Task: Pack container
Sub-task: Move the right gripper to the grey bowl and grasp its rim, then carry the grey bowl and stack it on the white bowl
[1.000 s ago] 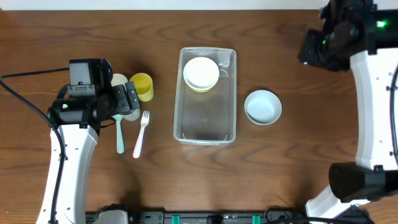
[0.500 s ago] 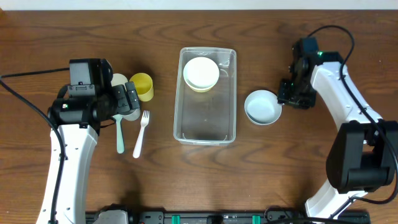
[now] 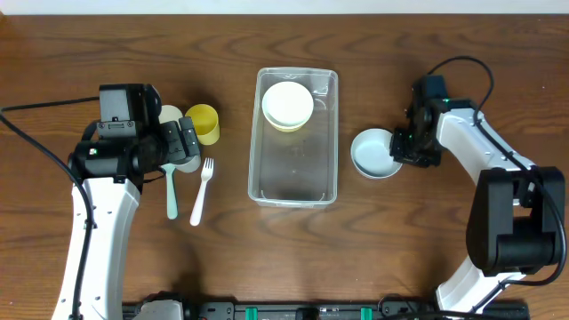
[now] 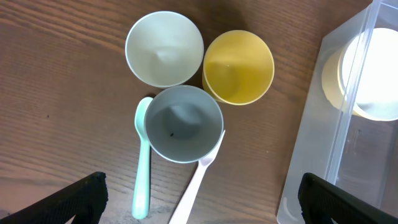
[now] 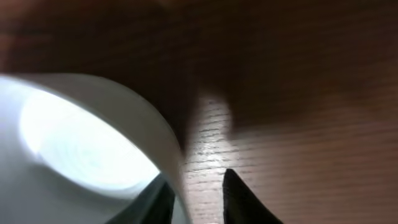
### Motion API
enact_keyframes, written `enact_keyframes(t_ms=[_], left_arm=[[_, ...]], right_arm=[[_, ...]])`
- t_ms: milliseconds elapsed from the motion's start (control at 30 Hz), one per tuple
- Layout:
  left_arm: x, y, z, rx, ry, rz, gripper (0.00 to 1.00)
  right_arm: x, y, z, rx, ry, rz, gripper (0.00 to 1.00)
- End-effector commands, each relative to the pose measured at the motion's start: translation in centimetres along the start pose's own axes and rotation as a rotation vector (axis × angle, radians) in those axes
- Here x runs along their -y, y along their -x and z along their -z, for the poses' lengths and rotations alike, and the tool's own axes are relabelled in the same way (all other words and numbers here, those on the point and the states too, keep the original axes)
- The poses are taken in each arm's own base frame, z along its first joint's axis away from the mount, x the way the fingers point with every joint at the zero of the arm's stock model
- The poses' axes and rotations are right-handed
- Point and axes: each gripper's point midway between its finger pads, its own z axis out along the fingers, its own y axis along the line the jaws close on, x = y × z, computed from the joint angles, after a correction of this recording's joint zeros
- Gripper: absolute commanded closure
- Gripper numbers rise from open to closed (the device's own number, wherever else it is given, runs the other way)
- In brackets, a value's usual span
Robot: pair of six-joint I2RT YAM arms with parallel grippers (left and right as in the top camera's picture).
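Two arms are on screen, but only one has moved in the last second. The right arm's fingers (image 3: 402, 149) have swung in from the desk's far right corner and dropped onto the pale blue bowl (image 3: 372, 153), right of centre. In the right wrist view they are slightly parted astride the bowl's rim, one inside and one outside, not yet pinched. I take that as the start of a pick, with this bowl next to be packed.

The container (image 3: 293, 173) sits at mid-desk. It holds one cream bowl (image 3: 287, 105) at its far end, and its near half is free.

The left arm's fingers (image 3: 182, 147) have stayed spread wide and empty over the cups (image 4: 186, 123) toward the left edge.
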Motion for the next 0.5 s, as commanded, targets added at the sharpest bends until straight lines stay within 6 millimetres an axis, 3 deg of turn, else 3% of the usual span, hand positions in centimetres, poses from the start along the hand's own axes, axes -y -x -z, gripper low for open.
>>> enact_keyframes(t_ms=[0, 33, 133, 200, 267, 367, 467], left_arm=[[-0.3, 0.4, 0.3, 0.012, 0.012, -0.006, 0.02], [-0.3, 0.4, 0.3, 0.012, 0.012, -0.006, 0.02], [-0.3, 0.4, 0.3, 0.012, 0.012, -0.006, 0.02], [-0.3, 0.4, 0.3, 0.012, 0.012, -0.006, 0.02], [-0.3, 0.4, 0.3, 0.012, 0.012, -0.006, 0.02], [-0.3, 0.4, 0.3, 0.012, 0.012, -0.006, 0.02], [-0.3, 0.4, 0.3, 0.012, 0.012, -0.006, 0.02]], right_arm=[[-1.0, 0.0, 0.0, 0.009, 0.032, 0.019, 0.89], [-1.0, 0.2, 0.0, 0.016, 0.033, 0.020, 0.99], [-1.3, 1.2, 0.7, 0.047, 0.038, 0.022, 0.99], [-1.9, 2.5, 2.4, 0.085, 0.051, 0.027, 0.99], [-3.2, 3.9, 5.3, 0.136, 0.083, 0.041, 0.98], [-6.6, 5.9, 12.2, 0.247, 0.164, 0.093, 0.99], [-10.2, 6.3, 18.2, 0.327, 0.218, 0.165, 0.99]])
